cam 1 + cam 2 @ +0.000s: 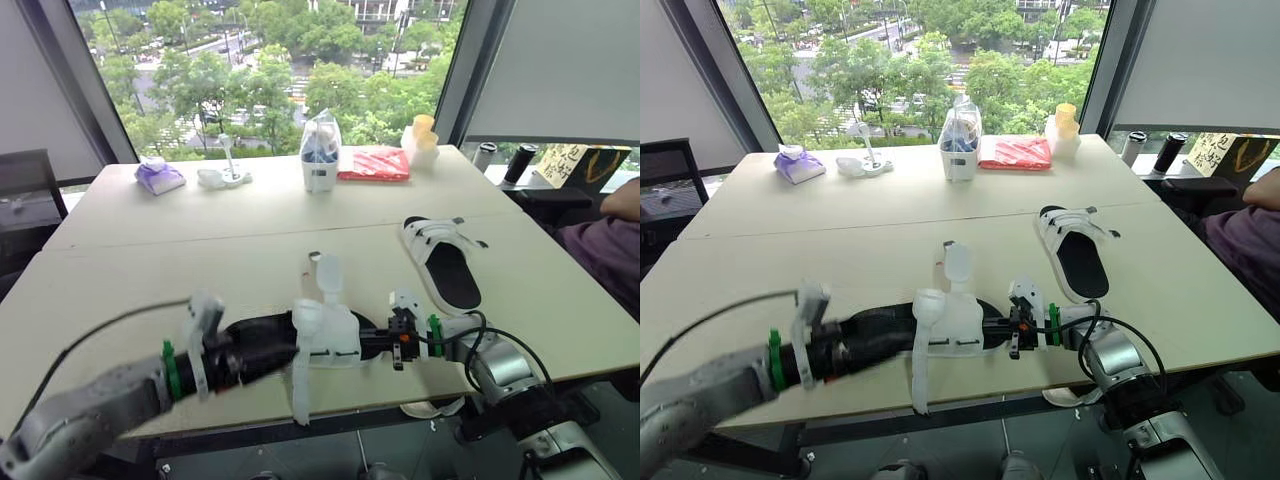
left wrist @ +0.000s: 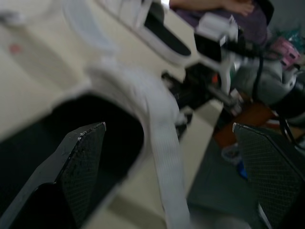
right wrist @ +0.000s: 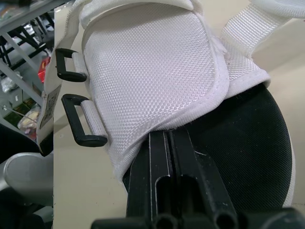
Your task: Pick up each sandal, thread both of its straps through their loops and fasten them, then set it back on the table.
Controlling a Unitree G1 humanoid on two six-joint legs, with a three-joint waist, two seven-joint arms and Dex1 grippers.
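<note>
A white sandal (image 1: 325, 335) with a black footbed lies at the table's front edge. One loose strap (image 1: 327, 272) points toward the far side. The other strap (image 1: 300, 395) hangs over the edge. Its two black loops (image 3: 76, 71) stand empty on the side of the upper. My left gripper (image 1: 285, 345) is at the heel end, open, with its fingers (image 2: 81, 162) spread wide in the air above the sandal. My right gripper (image 3: 164, 136) is at the toe end, shut, its tips tucked under the edge of the white upper. A second sandal (image 1: 445, 262) lies flat on the table to the right.
Along the far side stand a purple item (image 1: 160, 177), a white object (image 1: 222, 177), a clear bag (image 1: 320, 150), a red packet (image 1: 375, 163) and stacked cups (image 1: 423, 140). A person (image 1: 605, 250) sits at the right edge. A dark chair (image 1: 25, 190) is at the left.
</note>
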